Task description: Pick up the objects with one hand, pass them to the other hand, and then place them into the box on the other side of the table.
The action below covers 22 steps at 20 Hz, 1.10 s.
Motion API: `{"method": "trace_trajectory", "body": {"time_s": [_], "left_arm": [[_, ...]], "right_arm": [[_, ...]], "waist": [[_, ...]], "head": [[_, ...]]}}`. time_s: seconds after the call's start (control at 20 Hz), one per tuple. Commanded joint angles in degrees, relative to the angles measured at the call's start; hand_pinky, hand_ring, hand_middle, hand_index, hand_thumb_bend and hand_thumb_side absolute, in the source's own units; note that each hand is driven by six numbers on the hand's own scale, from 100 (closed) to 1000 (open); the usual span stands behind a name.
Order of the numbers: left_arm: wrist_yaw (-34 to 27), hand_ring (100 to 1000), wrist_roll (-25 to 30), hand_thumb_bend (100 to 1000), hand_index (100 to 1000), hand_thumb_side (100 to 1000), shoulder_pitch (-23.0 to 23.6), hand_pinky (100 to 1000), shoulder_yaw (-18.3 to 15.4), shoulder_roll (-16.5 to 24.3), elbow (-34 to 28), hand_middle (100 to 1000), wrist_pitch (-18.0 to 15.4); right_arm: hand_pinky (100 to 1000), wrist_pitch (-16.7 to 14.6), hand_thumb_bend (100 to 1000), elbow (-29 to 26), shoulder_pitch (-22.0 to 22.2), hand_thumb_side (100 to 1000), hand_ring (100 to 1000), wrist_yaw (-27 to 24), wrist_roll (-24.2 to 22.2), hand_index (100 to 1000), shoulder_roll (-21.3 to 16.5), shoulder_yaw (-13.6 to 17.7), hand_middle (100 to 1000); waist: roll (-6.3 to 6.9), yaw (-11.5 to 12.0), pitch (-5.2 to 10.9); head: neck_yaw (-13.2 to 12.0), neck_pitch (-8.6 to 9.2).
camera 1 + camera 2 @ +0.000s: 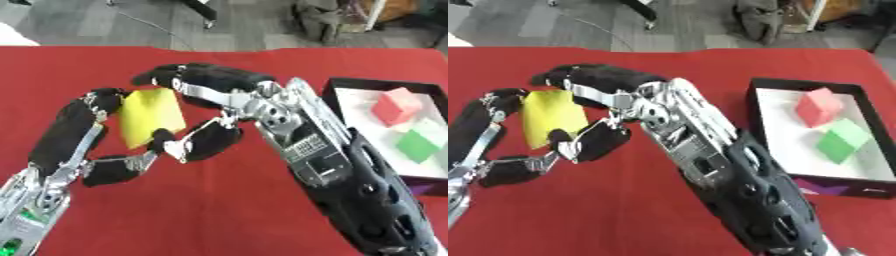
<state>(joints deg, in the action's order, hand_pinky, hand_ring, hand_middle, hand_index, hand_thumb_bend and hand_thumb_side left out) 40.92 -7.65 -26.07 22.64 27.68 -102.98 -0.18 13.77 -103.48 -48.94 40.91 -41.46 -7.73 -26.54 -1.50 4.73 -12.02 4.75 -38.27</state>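
Note:
A yellow block (pixel 153 115) is held above the red table, left of centre. My left hand (pixel 66 131) comes in from the lower left and curls round the block's left side, one finger over its top left corner and the thumb under its lower edge. From the right, my right hand (pixel 271 112) reaches across, its fingers (pixel 201 75) arched over the block's top right and its thumb (pixel 206 140) touching the lower right corner. A black box (pixel 752 102) with a white floor stands at the right, holding a red cube (pixel 820 107) and a green cube (pixel 842 140).
The red tablecloth (pixel 219 210) covers the whole work surface. My right forearm (pixel 367 200) crosses the lower right, just in front of the box. Beyond the table's far edge lie grey floor and chair legs.

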Motion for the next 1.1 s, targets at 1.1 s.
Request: {"method": "trace_trajectory", "body": {"time_s": [1.1], "left_arm": [[-2.3, 470, -4.5, 100, 600, 484, -0.6, 551, 0.5, 0.1, -2.9, 485, -4.5]], "right_arm": [[979, -1.4, 143, 1.8, -1.5, 139, 1000, 3.6, -1.0, 986, 0.6, -0.1, 947]], "waist": [[0.18, 0.3, 0.87]], "head": [[0.7, 0.62]]}}
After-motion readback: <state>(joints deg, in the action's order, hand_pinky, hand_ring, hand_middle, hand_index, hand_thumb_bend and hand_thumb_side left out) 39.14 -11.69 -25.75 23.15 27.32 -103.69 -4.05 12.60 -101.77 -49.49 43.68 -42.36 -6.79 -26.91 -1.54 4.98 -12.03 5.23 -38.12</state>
